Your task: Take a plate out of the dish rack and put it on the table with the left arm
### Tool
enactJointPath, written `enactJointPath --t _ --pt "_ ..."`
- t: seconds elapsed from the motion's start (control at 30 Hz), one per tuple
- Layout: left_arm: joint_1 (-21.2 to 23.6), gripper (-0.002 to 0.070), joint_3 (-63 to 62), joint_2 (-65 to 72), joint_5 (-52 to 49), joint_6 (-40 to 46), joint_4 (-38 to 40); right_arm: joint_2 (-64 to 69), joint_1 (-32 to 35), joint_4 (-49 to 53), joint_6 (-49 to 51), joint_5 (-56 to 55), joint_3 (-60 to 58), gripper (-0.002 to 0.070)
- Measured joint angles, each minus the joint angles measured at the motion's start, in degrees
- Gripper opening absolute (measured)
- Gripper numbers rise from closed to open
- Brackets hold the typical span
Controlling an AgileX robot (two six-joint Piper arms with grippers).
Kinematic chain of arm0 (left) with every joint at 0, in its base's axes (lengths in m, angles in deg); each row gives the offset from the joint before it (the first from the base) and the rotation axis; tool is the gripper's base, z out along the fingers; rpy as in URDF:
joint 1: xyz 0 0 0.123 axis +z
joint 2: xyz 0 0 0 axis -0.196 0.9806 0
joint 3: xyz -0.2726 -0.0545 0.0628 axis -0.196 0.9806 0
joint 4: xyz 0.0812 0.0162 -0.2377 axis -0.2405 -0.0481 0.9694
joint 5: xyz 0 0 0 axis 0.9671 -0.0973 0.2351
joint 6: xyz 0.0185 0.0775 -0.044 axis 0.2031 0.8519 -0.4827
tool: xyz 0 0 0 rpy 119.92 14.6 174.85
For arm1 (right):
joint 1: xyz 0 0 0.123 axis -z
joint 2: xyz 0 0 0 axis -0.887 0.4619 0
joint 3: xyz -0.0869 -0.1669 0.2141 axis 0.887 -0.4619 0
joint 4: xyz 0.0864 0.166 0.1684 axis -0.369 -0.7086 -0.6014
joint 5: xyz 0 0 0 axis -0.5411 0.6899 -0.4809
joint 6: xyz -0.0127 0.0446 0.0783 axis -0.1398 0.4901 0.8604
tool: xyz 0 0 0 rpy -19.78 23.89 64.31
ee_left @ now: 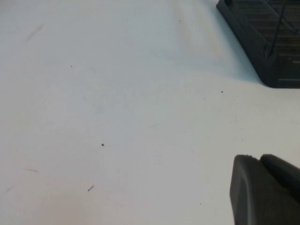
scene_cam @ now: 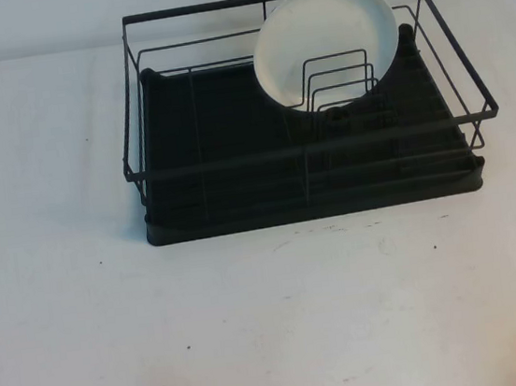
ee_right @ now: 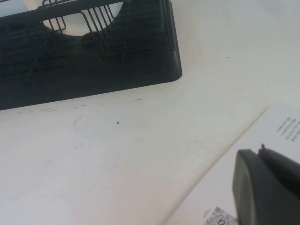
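Note:
The white plate [scene_cam: 324,44] stands upright among the wire dividers at the back right of the black dish rack [scene_cam: 315,195]. No arm shows in the high view. My left gripper [ee_left: 258,159] hovers low over the white table [scene_cam: 255,325], fingers together and empty, with a corner of the rack [ee_left: 276,42] some way off. My right gripper [ee_right: 260,152] is shut and empty over a sheet of paper, facing the rack's front [ee_right: 93,61]. The plate [ee_right: 75,24] shows behind the wires there.
A printed white paper sheet [ee_right: 243,140] lies on the table by the right gripper, at the front right corner. Bare speckled table [ee_left: 117,117] lies in front of and to the left of the rack.

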Motion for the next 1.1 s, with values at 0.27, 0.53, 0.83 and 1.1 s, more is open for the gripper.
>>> enactJointPath --t 0.27,0.53,0.83,1.1 --pt "0.0 -0.0003 0.0 0.0 0.0 0.0 1.5 0.0 0.0 0.0 0.0 0.0 0.0 -0.0020" --pt "0.0 -0.0003 0.0 0.0 0.0 0.0 3.0 0.0 0.0 0.0 0.0 0.0 0.0 -0.0020" --pt "0.0 -0.0003 0.2 0.0 5.1 -13.2 23.3 0.0 0.0 0.0 0.0 0.0 0.0 -0.0020" --pt "0.0 -0.0003 0.2 0.0 14.7 -16.0 27.8 0.0 0.0 0.0 0.0 0.0 0.0 -0.0020"
